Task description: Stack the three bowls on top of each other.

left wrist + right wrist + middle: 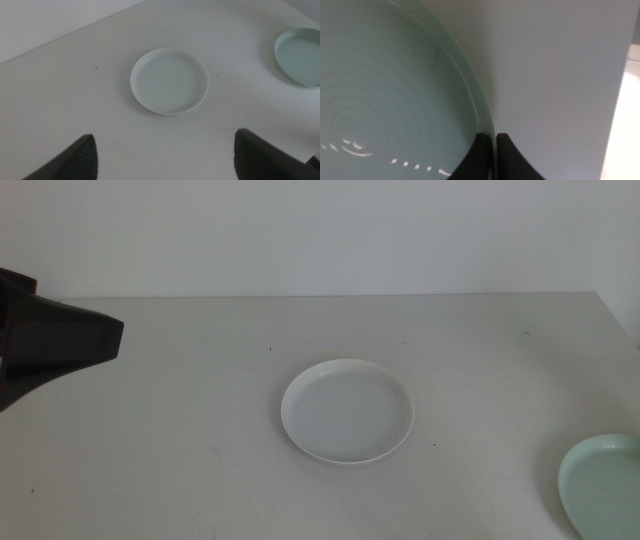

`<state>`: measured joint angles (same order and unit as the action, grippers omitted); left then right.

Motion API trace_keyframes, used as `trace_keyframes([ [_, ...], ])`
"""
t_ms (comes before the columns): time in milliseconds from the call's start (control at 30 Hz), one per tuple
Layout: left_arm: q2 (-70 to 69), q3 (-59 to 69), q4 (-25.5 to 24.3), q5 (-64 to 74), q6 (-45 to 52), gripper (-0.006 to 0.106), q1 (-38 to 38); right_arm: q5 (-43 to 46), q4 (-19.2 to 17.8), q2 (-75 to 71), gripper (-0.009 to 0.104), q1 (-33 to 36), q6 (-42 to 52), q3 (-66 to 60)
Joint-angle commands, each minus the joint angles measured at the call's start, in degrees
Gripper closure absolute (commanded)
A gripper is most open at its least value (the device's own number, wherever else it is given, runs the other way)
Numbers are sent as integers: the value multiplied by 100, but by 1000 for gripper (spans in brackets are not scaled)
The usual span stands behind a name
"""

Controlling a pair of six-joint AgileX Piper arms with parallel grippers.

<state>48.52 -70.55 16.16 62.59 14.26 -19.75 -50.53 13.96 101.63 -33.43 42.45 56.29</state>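
The white bowl [348, 411] sits flat at the centre of the worktop [180, 440]. The mint bowl [603, 483] is at the near right corner, well apart from it. I see no third bowl in any view.

The right hand [495, 150] has its jaws closed thin on the mint bowl's rim, one jaw inside and one outside. The left hand [165, 155] hangs above the worktop with its jaws spread wide and nothing between them, facing the white bowl.

Handling, as I judge it: both bowls look rigid, light and glossy, so likely to slip. The low rim is the only hold. I would keep the pinch square on the rim and carry the mint bowl level, since an edge grip lets it swing.
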Motion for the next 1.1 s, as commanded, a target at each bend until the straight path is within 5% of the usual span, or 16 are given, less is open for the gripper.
trace_keyframes([
  [0, -20, -121, 102, -347, -44, -5, -26, -160, 91, -521, 96, 1, -79, 145],
  [433, -20, -121, 102, -347, -44, -5, -26, -1160, 174, -1126, 96, 1137, -1312, 1133],
  [1067, -20, -121, 102, -347, -44, -5, -26, -869, 401, -284, 96, 3842, -2750, 2930],
])
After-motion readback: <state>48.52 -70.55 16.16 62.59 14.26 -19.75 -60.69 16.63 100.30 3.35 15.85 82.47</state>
